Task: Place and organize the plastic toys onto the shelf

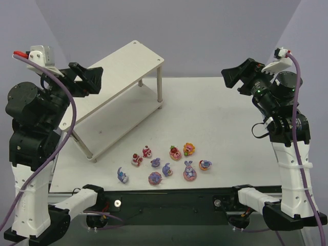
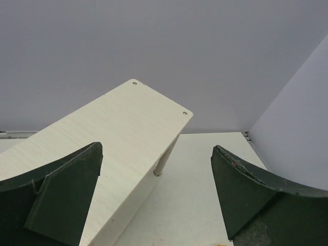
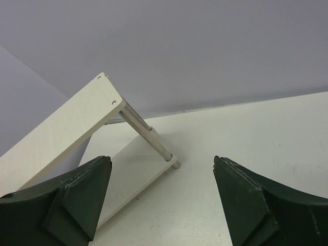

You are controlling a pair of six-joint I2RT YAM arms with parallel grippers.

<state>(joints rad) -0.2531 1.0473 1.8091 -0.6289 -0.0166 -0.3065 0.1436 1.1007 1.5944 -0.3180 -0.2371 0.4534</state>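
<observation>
- Ten small glossy plastic toys [image 1: 166, 169] (purple-blue, red-pink, one orange-yellow) lie clustered on the white table [image 1: 220, 118] in the overhead view, well below and between both raised grippers.
- The two-tier pale wood shelf [image 1: 120, 66] on thin white legs stands just beside the left gripper [image 1: 97, 79], well apart from the right gripper [image 1: 230, 77].
- Left wrist view: the left gripper [image 2: 156, 154] is spread wide and empty, with the shelf [image 2: 128, 128] top board directly ahead.
- Right wrist view: the right gripper [image 3: 161, 160] is spread and holds nothing, with the shelf [image 3: 77, 113] ahead, towards its left.
</observation>
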